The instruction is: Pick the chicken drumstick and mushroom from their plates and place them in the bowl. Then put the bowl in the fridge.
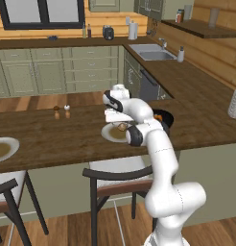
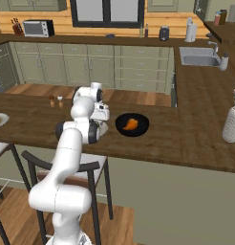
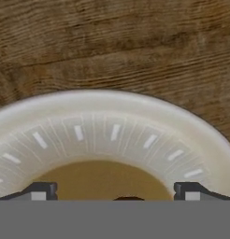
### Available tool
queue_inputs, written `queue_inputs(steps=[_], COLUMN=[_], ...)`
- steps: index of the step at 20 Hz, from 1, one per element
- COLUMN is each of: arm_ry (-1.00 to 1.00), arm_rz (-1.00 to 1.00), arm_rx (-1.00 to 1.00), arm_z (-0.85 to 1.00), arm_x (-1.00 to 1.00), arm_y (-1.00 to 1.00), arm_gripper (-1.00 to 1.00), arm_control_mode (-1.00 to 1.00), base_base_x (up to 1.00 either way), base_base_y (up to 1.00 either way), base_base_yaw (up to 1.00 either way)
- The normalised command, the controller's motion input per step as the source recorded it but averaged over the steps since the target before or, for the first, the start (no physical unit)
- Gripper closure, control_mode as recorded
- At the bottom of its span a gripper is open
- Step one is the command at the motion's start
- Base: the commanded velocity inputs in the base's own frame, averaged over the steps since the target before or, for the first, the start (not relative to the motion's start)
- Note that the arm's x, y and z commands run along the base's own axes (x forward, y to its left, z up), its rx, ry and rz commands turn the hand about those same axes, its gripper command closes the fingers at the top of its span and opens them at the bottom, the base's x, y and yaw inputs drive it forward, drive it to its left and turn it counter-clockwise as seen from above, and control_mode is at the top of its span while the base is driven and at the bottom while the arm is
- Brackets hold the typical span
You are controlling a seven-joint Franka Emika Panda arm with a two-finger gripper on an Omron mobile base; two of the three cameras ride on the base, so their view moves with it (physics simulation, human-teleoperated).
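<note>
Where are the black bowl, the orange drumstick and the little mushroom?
bowl (image 2: 141, 128): right base view, on its dark inner floor.
chicken drumstick (image 2: 131, 124): right base view, on its thick end.
mushroom (image 1: 122, 127): left base view, on its cap.

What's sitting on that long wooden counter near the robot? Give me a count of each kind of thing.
White plates: 2
Black bowl: 1
Chicken drumstick, in the bowl: 1
Mushroom, on the nearer plate: 1
Small shakers: 2
White vase: 1
Total: 8
</note>
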Motion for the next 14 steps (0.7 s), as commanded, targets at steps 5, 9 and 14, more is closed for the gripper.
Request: queue_inputs(steps=[5,9,14], arm_ry=[-0.01,-0.03,-0.03], arm_rz=[0.0,0.0,0.0], arm_rx=[0.0,0.0,0.0], arm_z=[0.0,0.0,0.0], arm_x=[-0.3,-0.38,-0.36], arm_y=[0.0,0.0,-0.05], arm_gripper=[-1.0,-1.0,-1.0], arm_control_mode=[-1.0,-1.0,-1.0], base_base_x=[0.0,0.0,0.0], base_base_y=[0.0,0.0,0.0], base_base_yaw=[0.0,0.0,0.0])
